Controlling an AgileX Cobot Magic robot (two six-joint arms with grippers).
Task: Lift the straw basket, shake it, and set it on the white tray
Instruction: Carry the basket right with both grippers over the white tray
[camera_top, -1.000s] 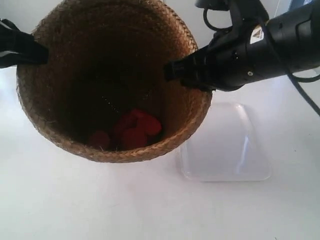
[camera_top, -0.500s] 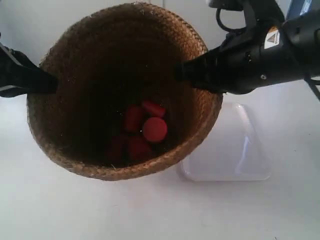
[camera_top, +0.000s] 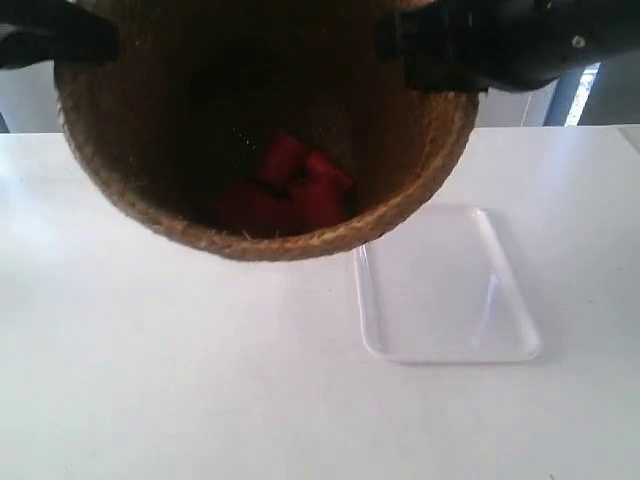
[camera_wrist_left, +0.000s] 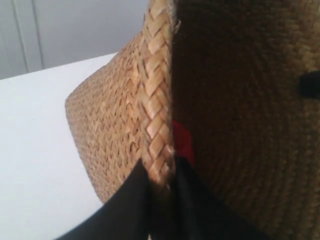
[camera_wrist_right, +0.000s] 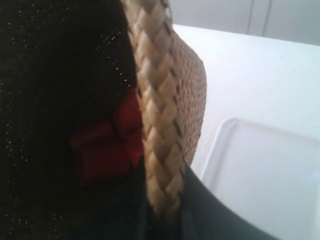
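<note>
The straw basket (camera_top: 260, 232) hangs in the air, close to the exterior camera, its far rim cut off by the top of that view. Several red pieces (camera_top: 295, 185) lie in its bottom. My left gripper (camera_wrist_left: 161, 177) is shut on the braided rim (camera_wrist_left: 157, 100), one finger outside and one inside. My right gripper (camera_wrist_right: 162, 200) is shut on the opposite rim (camera_wrist_right: 152, 100) the same way. The white tray (camera_top: 445, 285) lies on the table below and to the exterior view's right of the basket, and shows as the white tray (camera_wrist_right: 260, 165) in the right wrist view.
The white table (camera_top: 150, 380) spreads beneath the basket. A pale wall (camera_wrist_left: 75, 30) stands behind it. The arm at the exterior view's right (camera_top: 500, 40) and the arm at the exterior view's left (camera_top: 50, 35) reach in at the top.
The basket has risen and moved toward the top of the exterior view, carried by both arms. The red pieces inside have shifted about.
</note>
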